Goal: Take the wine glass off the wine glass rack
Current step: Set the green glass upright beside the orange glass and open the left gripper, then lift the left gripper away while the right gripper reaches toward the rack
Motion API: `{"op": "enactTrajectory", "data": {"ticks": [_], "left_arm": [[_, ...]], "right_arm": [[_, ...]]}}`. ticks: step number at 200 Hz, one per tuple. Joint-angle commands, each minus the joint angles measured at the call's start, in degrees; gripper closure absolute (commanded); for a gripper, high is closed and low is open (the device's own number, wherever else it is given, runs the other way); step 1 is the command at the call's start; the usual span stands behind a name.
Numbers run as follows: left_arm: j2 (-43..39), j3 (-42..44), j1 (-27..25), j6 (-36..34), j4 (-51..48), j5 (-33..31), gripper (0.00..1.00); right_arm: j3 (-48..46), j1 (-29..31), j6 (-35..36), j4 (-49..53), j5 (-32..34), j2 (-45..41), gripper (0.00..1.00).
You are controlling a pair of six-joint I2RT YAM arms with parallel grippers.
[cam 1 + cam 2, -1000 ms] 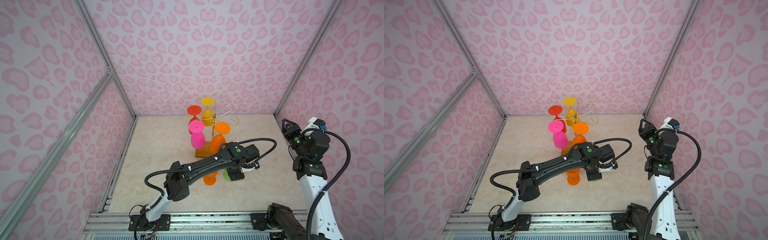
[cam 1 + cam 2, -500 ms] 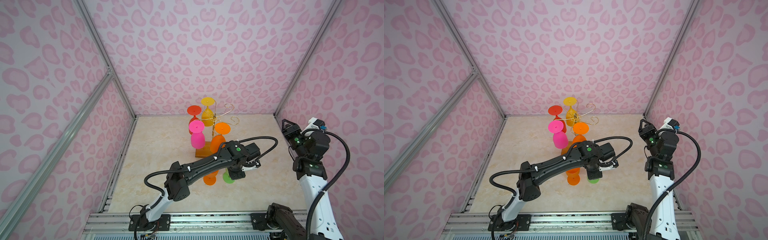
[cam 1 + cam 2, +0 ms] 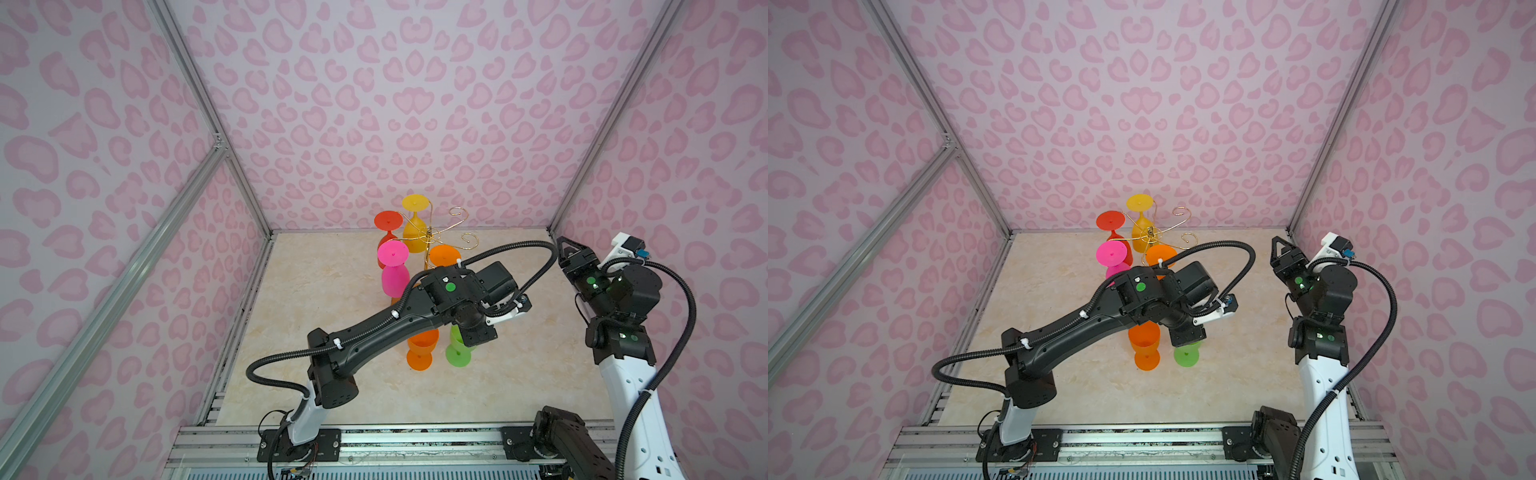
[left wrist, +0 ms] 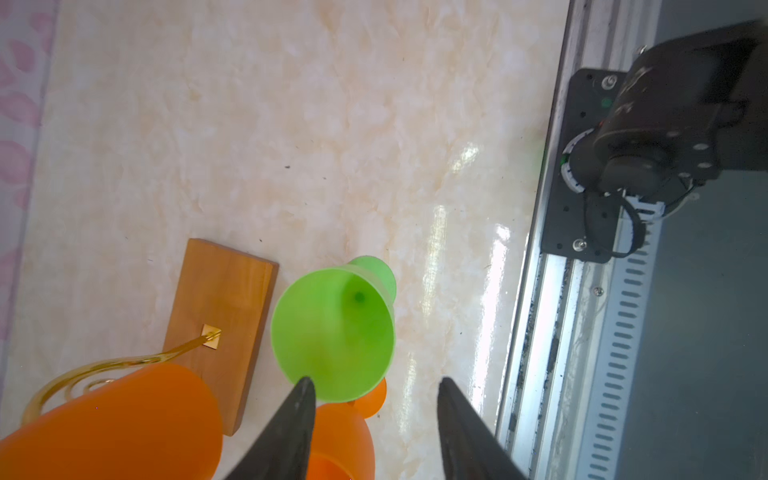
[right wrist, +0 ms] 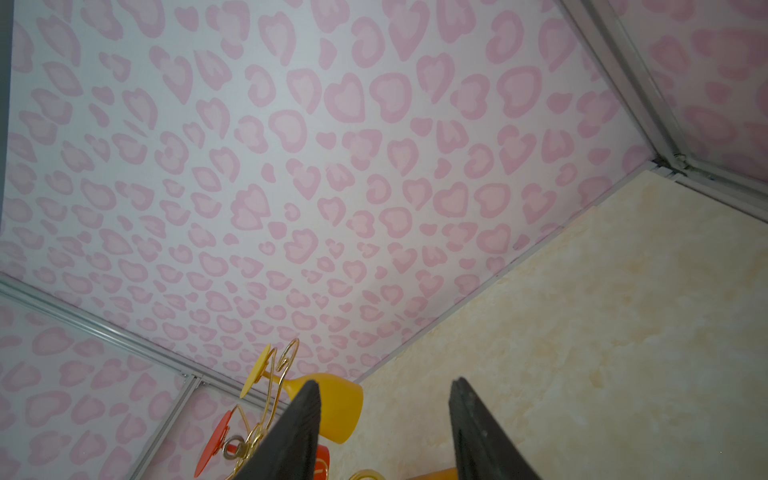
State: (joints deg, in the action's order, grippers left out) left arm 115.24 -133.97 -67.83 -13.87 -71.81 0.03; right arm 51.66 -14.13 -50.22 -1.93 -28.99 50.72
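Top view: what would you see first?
Bright glasses hang upside down on the gold wine glass rack at the back, like the pink glass. In front, a green glass and an orange glass stand upright under the black left arm.

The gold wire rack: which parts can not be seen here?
- Both top views: gold wire rack, post and base mostly behind black left arm.
- Left wrist view: rectangular brown wooden base shows; upper wire blurred, cut off.
- Right wrist view: edge and right fingers hide its lower part.
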Motion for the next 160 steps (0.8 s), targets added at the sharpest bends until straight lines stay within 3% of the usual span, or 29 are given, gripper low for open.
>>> {"op": "enactTrajectory", "data": {"ticks": [1,30,59,82,122,160], "left_arm": [[-8.9,2.6,0.3,1.5,7.7,-2.6,0.49],[-18.7,9.2,1.3,2.8,16.2,-8.4,0.47],[-30.5,19.6,3.5,4.1,26.9,-14.2,0.3],[-39.5,28.2,8.4,6.8,34.0,-14.6,0.22],[-54.3,43.8,18.1,11.3,45.3,-17.5,0.16],[-62.6,51.7,23.9,14.8,48.8,-18.7,0.13]], "right_arm": [[1.7,3.8,0.9,0.0,-1.0,-0.1,0.48],[4.5,11.8,3.1,2.1,1.2,0.5,0.48],[5.1,17.9,2.4,1.7,1.7,2.2,0.48],[6.0,22.7,2.5,1.3,1.1,4.6,0.48],[8.4,29.7,3.7,2.0,1.4,9.7,0.48],[9.4,33.9,3.5,1.4,1.7,13.1,0.48]]}}
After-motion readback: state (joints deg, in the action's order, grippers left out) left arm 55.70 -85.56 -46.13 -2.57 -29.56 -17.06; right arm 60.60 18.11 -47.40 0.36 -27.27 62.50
